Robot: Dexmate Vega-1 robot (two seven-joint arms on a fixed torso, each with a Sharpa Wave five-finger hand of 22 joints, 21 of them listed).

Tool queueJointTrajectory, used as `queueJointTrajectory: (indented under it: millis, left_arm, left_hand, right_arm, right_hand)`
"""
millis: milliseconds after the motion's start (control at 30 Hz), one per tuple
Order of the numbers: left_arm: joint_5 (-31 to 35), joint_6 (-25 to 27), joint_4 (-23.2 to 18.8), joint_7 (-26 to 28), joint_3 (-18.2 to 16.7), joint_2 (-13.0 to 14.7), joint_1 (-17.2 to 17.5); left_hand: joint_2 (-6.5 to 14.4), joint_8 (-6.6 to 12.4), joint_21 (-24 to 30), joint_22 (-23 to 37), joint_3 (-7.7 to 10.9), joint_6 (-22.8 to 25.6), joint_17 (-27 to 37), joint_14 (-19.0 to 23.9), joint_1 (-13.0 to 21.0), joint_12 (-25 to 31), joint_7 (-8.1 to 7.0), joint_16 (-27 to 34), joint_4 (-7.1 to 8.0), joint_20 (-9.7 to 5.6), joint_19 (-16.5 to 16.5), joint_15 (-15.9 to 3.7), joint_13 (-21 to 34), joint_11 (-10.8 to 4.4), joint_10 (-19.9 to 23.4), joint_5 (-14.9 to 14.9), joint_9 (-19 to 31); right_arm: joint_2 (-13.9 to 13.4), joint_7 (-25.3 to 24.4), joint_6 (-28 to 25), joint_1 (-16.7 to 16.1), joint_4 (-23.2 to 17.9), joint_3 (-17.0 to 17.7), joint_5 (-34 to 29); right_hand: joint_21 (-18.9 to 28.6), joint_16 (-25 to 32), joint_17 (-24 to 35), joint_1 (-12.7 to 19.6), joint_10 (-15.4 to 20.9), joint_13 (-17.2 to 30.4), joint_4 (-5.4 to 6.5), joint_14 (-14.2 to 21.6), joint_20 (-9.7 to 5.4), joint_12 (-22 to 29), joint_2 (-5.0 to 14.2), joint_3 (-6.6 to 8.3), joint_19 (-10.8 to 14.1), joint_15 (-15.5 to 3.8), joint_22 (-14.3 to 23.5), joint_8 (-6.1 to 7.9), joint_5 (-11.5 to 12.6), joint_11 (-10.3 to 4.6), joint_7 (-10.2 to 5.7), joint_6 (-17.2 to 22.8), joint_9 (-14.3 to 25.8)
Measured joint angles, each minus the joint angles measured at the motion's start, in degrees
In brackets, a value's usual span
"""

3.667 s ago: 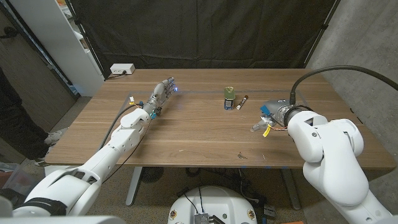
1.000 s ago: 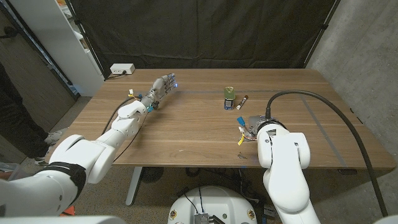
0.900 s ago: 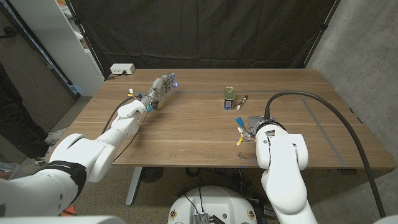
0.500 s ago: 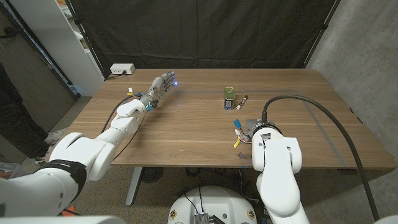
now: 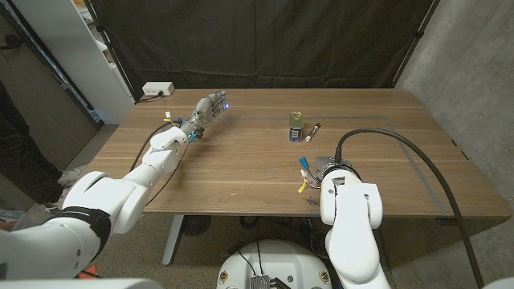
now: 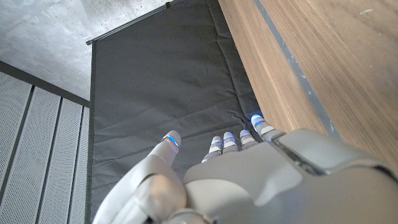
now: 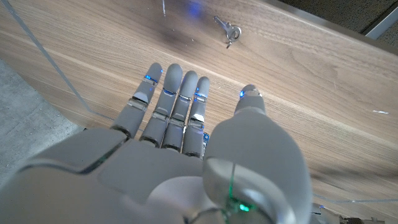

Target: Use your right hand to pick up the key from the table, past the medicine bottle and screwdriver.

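The small metal key [image 5: 310,201] lies close to the table's front edge, and the right wrist view shows the key [image 7: 225,28] just beyond my fingertips. My right hand [image 5: 315,169] hovers a little behind it, fingers straight and apart, holding nothing; its fingers [image 7: 176,99] reach toward the key without touching it. The medicine bottle [image 5: 296,126] stands upright mid-table with the screwdriver [image 5: 312,131] lying just to its right, both farther back than my right hand. My left hand [image 5: 210,109] is at the back left of the table, fingers extended and empty [image 6: 249,168].
A white box [image 5: 157,89] with a cable sits at the back left corner of the wooden table [image 5: 241,160]. A white shelf [image 5: 72,48] and a person in dark clothes [image 5: 16,136] stand off the table's left side. A black curtain hangs behind.
My right arm has swung in from the table's right side toward the front middle, carrying the open hand closer to the key. The left hand has barely shifted.
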Motion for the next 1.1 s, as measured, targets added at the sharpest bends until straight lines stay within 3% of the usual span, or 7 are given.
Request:
queueJointTrajectory:
  millis: [433,1100]
  left_arm:
    - [0.0,0.1,0.4,-0.5,-0.1,0.1,-0.2]
    - [0.7,-1.4,5.5,-2.5,-0.3,-1.0,-2.9]
  left_hand:
    - [0.0,0.0,0.0,0.0,0.0,0.0,0.0,0.0,0.0,0.0,0.0,0.0,0.0,0.0,0.0,0.0,0.0,0.0,0.0,0.0,0.0]
    - [0.0,0.0,0.0,0.0,-0.23,0.0,0.0,0.0,0.0,0.0,0.0,0.0,0.23,0.0,0.0,0.0,0.0,0.0,0.0,0.0,0.0]
  right_arm:
    - [1.4,-1.1,-1.2,-0.7,2.0,-0.5,-1.9]
    - [2.8,-1.3,-2.5,-0.5,4.8,0.0,-2.9]
  right_hand:
    - [0.0,0.4,0.6,0.1,-0.3,0.6,0.25,-0.2,0.0,0.2,-0.06,-0.56,0.0,0.21,0.0,0.0,0.0,0.34,0.11,-0.1,0.0]
    - [0.4,1.2,0.2,0.0,-0.3,0.4,0.33,-0.2,0.0,0.2,-0.05,-0.95,0.0,0.21,0.0,-0.02,0.2,0.33,0.12,-0.1,0.0]
